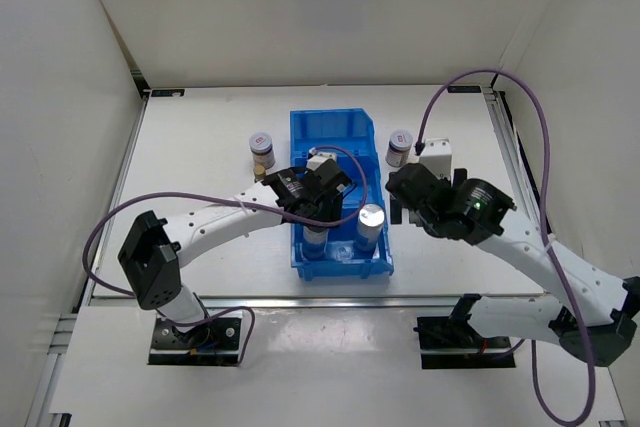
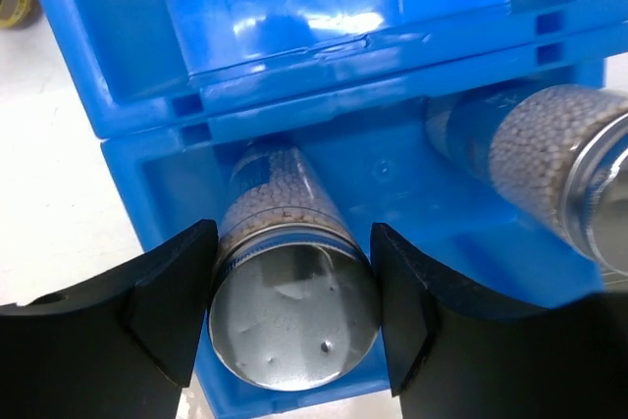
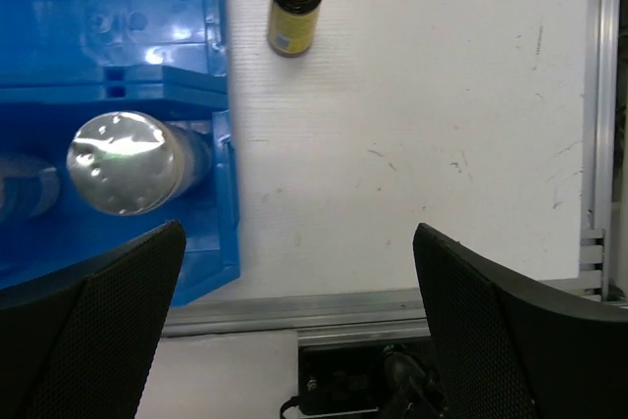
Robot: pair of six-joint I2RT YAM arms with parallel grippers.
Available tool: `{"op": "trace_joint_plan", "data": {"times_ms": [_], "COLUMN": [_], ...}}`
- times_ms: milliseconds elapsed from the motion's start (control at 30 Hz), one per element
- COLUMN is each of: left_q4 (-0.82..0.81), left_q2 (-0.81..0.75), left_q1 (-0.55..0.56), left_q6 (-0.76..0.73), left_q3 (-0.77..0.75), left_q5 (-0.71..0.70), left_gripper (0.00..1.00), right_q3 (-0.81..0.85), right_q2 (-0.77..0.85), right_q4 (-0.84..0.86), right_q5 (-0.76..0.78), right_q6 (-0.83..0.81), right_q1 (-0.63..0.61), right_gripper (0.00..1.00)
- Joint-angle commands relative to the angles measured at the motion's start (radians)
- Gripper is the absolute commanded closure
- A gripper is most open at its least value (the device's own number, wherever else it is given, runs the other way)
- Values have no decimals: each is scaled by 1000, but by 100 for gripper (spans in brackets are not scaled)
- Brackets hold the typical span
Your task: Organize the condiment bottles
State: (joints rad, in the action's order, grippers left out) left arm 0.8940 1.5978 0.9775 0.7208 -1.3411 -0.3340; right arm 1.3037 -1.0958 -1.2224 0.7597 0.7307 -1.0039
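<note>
Condiment bottles: two silver-topped cylinders are in the bin, and the others I can see are out on the table.
Blue bin (image 1: 335, 132): three compartments. Both cylinders stand upright in the 6 o'clock one.
Left gripper (image 2: 294, 272): fingers loose on both sides of the left cylinder (image 2: 294, 331). Reads as a release just below the cap.
Right gripper (image 3: 297, 262): spread wide, holding nothing, off the bin's 3 o'clock wall.
Right cylinder (image 1: 371, 217): near the left one, not touching.
Jars: dark jar (image 1: 262, 144) at 10 o'clock of the bin, second dark jar (image 1: 399, 142) at 2 o'clock.
Slim brown bottle (image 3: 294, 7): upright on the table just beside the bin wall, 12 o'clock of the right gripper.
Risk 1: the cylinder is tall and narrow. A skewed release or a dragging finger could tip it onto its neighbour.
Risk 2: the slim bottle is easy to knock over on approach.
Risk 3: the arms are close together, so they could clash.
</note>
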Motion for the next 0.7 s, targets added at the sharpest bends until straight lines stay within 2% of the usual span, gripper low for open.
{"op": "trace_joint_plan", "data": {"times_ms": [0,100,233,333,533,667], "left_q4": [-67,-67,-38,-18,65,88], "left_q2": [-27,-41,-100,-178,-318,-413], "left_q1": [1,1,1,1,-74,-169], "left_q6": [17,17,-11,-21,-102,-155], "left_q3": [3,3,-67,-130,-176,-103], "left_q5": [-17,-28,-63,-86,-121,-145], "left_gripper": [19,0,0,0,0,0], "right_q3": [37,51,13,-9,3,14], "right_q2": [-39,-88,-113,-171,-314,-406], "right_q4": [76,104,301,400,483,532], "right_q5": [-29,-48,-153,-339,-516,-589], "right_q6": [-117,-165,-299,-379,-439,-461], "right_q1": [86,148,272,471,626,659], "right_gripper": [0,0,0,0,0,12]}}
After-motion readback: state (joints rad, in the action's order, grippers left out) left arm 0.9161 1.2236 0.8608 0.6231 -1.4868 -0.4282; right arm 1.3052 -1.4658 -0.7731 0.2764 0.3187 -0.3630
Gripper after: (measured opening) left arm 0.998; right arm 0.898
